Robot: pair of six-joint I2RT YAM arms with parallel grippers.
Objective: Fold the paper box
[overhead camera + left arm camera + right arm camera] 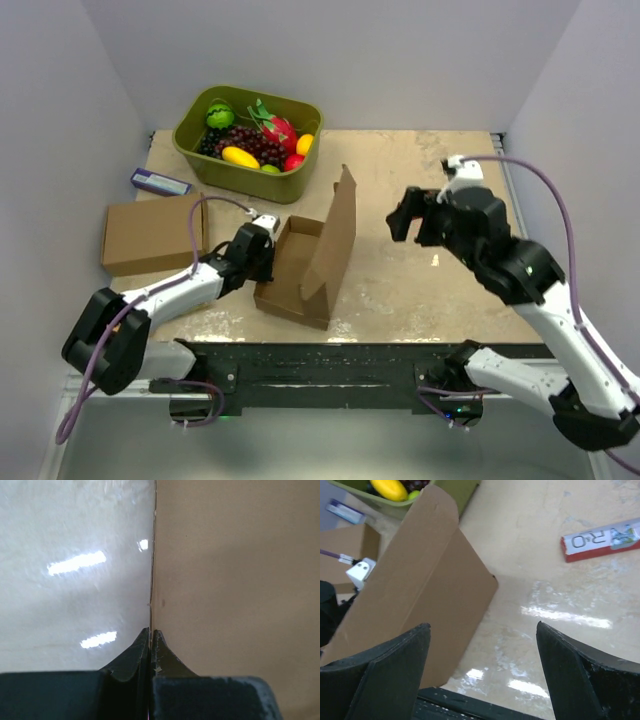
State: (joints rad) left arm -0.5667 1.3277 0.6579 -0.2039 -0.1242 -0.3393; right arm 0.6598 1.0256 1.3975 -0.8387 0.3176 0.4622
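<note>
Black mounting rail [330, 365] with both arm bases runs along the bottom edge of the top view. Just above it, centre-left, sits the plain brown die-cut cardboard paper box [290, 295]. Its tray is half-formed with the open side up, and its hinged lid [338, 230] stands near upright along the tray's right side. Left gripper [266, 248] is at the tray's left wall. Right gripper [405, 222] hangs right of the lid, apart from it. A second, closed brown cardboard box [152, 233] sits at left and a green plastic tub of fruit [248, 150] at upper centre; neither touches the work.

Left wrist view: fingertips [140, 650] pressed together on the thin edge of the box wall. Card fills the right half, glossy table [75, 590] the left.

Right wrist view: fingers [390, 670] spread wide, nothing between them. Lid panel fills the left of frame. A red-and-white packet [600, 540] lies upper right.

Judgement: walls look up, so lid closing is the step in hand. Next move calls for the right gripper to get behind the lid's top edge and push it over the tray once the left pinch releases the wall. The left gripper should let go before the lid traps it.
</note>
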